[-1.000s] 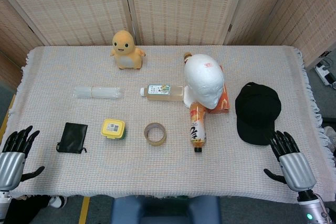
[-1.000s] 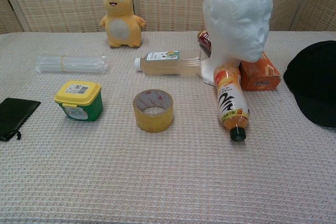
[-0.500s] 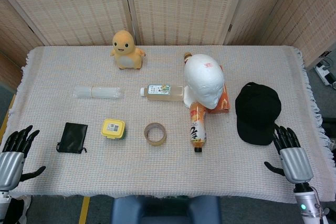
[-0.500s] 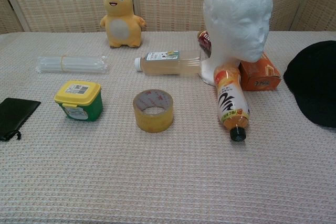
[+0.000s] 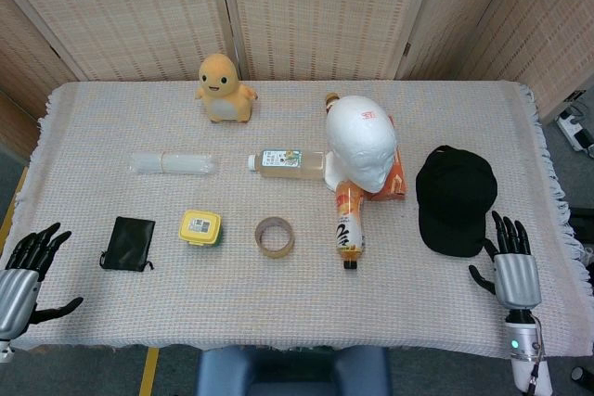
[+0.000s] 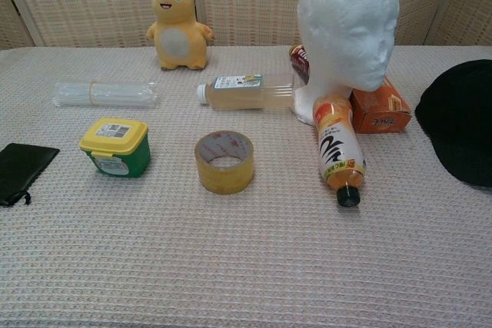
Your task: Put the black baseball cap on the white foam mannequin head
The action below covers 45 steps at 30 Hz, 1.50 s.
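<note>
The black baseball cap (image 5: 454,199) lies flat on the right side of the table, cut off at the right edge of the chest view (image 6: 461,120). The white foam mannequin head (image 5: 361,146) stands upright just left of it, facing right in the chest view (image 6: 350,28). My right hand (image 5: 509,269) hovers at the table's front right corner, fingers spread, just below and right of the cap's brim, holding nothing. My left hand (image 5: 20,275) is at the front left edge, fingers apart and empty. Neither hand shows in the chest view.
An orange drink bottle (image 5: 349,221) lies in front of the mannequin head, an orange box (image 6: 379,110) beside it. A tea bottle (image 5: 286,161), tape roll (image 5: 275,236), yellow-lidded tub (image 5: 200,227), black pouch (image 5: 128,243), clear plastic roll (image 5: 173,163) and yellow plush toy (image 5: 223,88) occupy the left half.
My right hand has drifted forward and down, turning so its fingers point up toward the cap's brim. The left hand has slipped a little lower at the table edge.
</note>
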Motion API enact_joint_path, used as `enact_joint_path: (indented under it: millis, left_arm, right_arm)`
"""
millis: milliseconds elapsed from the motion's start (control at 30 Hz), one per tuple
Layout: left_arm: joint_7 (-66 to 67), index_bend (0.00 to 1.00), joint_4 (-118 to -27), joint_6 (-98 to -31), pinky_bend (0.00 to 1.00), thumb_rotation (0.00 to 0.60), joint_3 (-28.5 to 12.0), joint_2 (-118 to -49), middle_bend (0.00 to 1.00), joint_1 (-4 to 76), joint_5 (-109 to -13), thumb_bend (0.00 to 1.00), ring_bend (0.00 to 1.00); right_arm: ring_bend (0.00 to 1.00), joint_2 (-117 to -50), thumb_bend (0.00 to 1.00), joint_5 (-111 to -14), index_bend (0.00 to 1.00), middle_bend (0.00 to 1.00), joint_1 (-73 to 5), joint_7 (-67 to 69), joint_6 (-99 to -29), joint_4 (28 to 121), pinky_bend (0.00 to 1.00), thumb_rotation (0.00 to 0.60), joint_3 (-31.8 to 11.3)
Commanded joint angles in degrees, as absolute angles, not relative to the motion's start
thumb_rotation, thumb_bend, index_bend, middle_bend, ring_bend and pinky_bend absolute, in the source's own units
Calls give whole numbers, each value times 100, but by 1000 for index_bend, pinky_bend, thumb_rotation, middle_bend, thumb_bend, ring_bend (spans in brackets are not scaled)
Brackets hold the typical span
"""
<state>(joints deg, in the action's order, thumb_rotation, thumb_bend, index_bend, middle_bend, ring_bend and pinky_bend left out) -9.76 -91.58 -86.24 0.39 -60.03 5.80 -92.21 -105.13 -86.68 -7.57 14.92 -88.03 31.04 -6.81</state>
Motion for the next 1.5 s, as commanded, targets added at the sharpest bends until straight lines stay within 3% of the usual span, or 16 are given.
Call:
enact_joint_path:
  millis: [33, 300, 600, 1500]
  left_arm:
    - [-1058, 111, -9163, -8642, 67, 600, 67, -5947, 0, 564, -9249, 127, 0]
    - [-1324, 116, -9160, -8691, 66, 600, 60, -5837, 0, 548, -9239, 127, 0]
    - [-1572, 123, -9130, -8706, 63, 600, 8, -5760, 0, 543, -9140, 127, 0]
    - [-1386, 126, -9023, -8448, 61, 600, -109, -5867, 0, 631, -8820, 126, 0]
  right_arm:
    - [0, -11356, 172, -8446, 429, 0, -955, 2022, -8696, 2016, 0, 600, -866]
    - [0, -11988, 195, -8391, 442, 0, -1079, 2171, -8606, 1157, 0, 600, -849]
    - [0, -12290, 248, -8320, 465, 0, -1206, 2094, -8629, 847, 0, 600, -877]
    - [0, -12330, 294, -8100, 434, 0, -1579, 1855, -8016, 632, 0, 600, -978]
